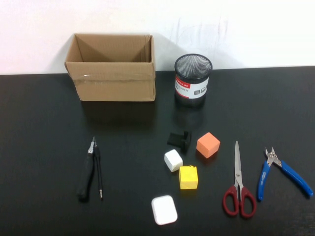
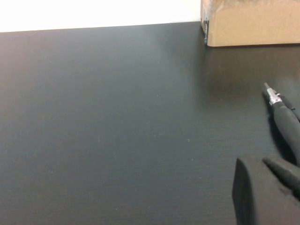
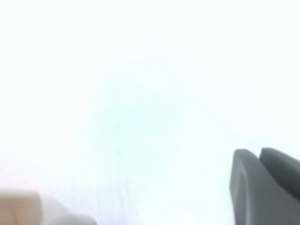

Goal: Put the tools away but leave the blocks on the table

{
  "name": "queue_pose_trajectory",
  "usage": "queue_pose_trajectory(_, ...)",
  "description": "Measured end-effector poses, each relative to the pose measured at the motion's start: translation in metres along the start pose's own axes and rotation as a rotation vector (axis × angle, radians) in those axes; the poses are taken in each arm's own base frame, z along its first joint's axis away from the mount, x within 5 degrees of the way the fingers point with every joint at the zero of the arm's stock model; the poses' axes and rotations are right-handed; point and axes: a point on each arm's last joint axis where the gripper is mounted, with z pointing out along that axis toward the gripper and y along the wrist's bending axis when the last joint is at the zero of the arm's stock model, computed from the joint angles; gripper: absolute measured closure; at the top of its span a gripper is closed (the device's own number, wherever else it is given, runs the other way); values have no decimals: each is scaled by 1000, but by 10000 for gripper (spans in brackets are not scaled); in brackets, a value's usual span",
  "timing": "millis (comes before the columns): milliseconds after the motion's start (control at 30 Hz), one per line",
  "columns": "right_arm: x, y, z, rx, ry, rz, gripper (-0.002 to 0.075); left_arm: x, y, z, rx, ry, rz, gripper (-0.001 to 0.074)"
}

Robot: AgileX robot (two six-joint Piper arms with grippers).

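Note:
On the black table, a slim black-handled tool and a thin black driver lie side by side at the left. Red-handled scissors and blue-handled cutters lie at the right. An orange block, a yellow block and a smaller white block sit in the middle. Neither arm shows in the high view. My left gripper is shut and empty, well above the table near the black-handled tool. My right gripper is shut and empty, facing a white wall.
An open cardboard box stands at the back left and also shows in the left wrist view. A black mesh cup stands beside it. A small black clip-shaped piece and a white rounded case lie among the blocks.

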Motion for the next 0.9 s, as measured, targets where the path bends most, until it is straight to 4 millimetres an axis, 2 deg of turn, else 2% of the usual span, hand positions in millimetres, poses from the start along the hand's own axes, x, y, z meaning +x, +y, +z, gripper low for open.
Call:
queue_pose_trajectory(200, -41, 3, -2, -53, -357, 137, 734, 0, 0, 0, 0, 0, 0, 739)
queue_pose_trajectory(367, -87, 6, 10, -27, -382, 122, 734, 0, 0, 0, 0, 0, 0, 739)
queue_pose_trajectory(433, -107, 6, 17, 16, -326, 134, 734, 0, 0, 0, 0, 0, 0, 738)
queue_pose_trajectory(533, -136, 2, 29, 131, -149, 165, 734, 0, 0, 0, 0, 0, 0, 739)
queue_pose_trajectory(633, -145, -6, 45, 274, 119, 174, 734, 0, 0, 0, 0, 0, 0, 739)
queue_pose_trajectory(733, -138, -16, 68, 372, 377, 166, 734, 0, 0, 0, 0, 0, 0, 739)
queue_pose_trajectory(800, -128, -20, 81, 373, 494, 164, 734, 0, 0, 0, 0, 0, 0, 738)
queue_pose_trajectory(900, -114, -22, 92, 311, 621, 15, 734, 0, 0, 0, 0, 0, 0, 739)
